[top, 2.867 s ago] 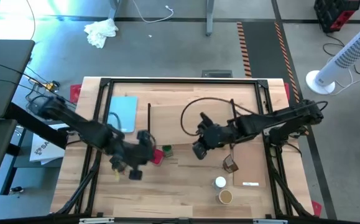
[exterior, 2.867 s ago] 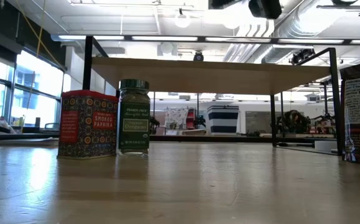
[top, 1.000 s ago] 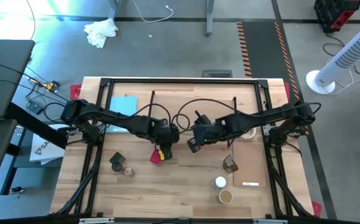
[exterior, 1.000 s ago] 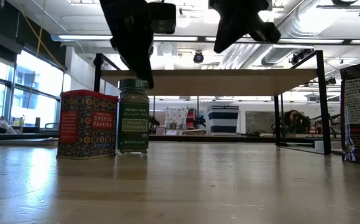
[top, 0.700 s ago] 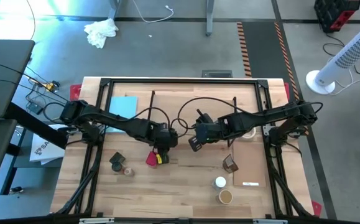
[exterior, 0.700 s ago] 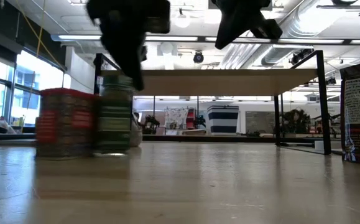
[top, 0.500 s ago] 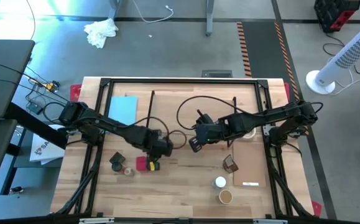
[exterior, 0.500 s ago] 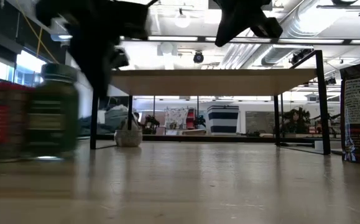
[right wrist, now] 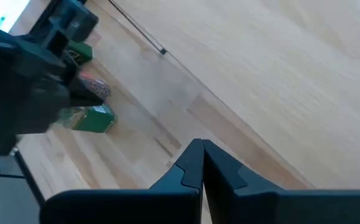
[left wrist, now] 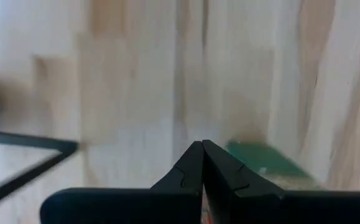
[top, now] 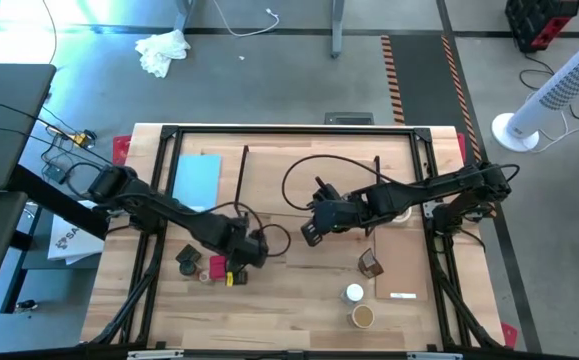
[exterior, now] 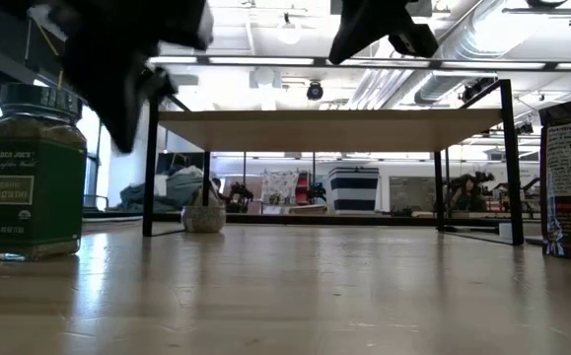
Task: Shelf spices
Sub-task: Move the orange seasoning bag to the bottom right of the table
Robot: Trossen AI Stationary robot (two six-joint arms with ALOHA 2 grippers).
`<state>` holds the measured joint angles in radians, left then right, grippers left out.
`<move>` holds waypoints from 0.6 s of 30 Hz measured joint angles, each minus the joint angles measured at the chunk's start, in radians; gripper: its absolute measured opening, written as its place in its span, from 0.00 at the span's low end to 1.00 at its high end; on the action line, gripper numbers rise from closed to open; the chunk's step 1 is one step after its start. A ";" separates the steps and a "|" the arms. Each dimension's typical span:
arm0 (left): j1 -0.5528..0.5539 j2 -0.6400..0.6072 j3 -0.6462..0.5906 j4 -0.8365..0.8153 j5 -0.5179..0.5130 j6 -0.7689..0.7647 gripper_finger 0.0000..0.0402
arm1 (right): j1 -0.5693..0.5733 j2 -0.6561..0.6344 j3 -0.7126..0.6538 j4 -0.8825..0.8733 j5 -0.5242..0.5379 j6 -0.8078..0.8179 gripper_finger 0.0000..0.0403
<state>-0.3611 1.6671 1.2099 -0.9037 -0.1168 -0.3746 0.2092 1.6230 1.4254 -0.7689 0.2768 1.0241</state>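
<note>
The left gripper (top: 237, 268) has its jaws pressed fully together, holding nothing, low over the pale wooden table (top: 289, 310) towards its left front. Just beside the closed tips stands the green-lidded glass jar of oregano (exterior: 27, 173), upright, with a red square tin (top: 217, 266) touching its far side. A dark brown-topped jar (top: 188, 259) and a small pinkish-topped jar (top: 205, 275) sit just beyond those, nearer the table's left edge. Bare tabletop lies open in front of these jaws.

The right gripper (top: 309, 236) hangs mid-table, jaws also shut and empty, just in front of the pale plank top of the black wire-framed shelf (exterior: 334, 116). In front of its tips and slightly to the right stand a white-topped jar (top: 354, 293) and a tan-topped jar (top: 363, 317), near the front edge. A light-blue flat pad (top: 196, 182) lies at the rear left.
</note>
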 joint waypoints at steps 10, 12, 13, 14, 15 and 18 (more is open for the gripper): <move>0.026 -0.163 0.050 0.113 -0.103 0.000 0.00 | 0.089 -0.139 0.002 -0.160 -0.105 0.015 0.00; 0.016 -0.212 0.050 0.130 -0.139 -0.001 0.00 | 0.146 -0.164 0.002 -0.339 -0.134 0.154 0.00; 0.010 -0.235 0.049 0.142 -0.160 0.001 0.00 | 0.182 -0.171 0.002 -0.422 -0.141 0.222 0.00; 0.004 -0.259 0.048 0.160 -0.182 0.002 0.00 | 0.218 -0.174 0.001 -0.482 -0.144 0.277 0.00; -0.002 -0.282 0.048 0.173 -0.204 0.001 0.00 | 0.252 -0.176 0.001 -0.511 -0.143 0.327 0.00; -0.013 -0.343 0.048 0.212 -0.265 0.001 0.00 | 0.339 -0.183 0.001 -0.573 -0.149 0.474 0.00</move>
<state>-0.3739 1.3240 1.2583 -0.6919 -0.3820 -0.3738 0.5484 1.4399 1.4265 -1.3414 0.1283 1.4983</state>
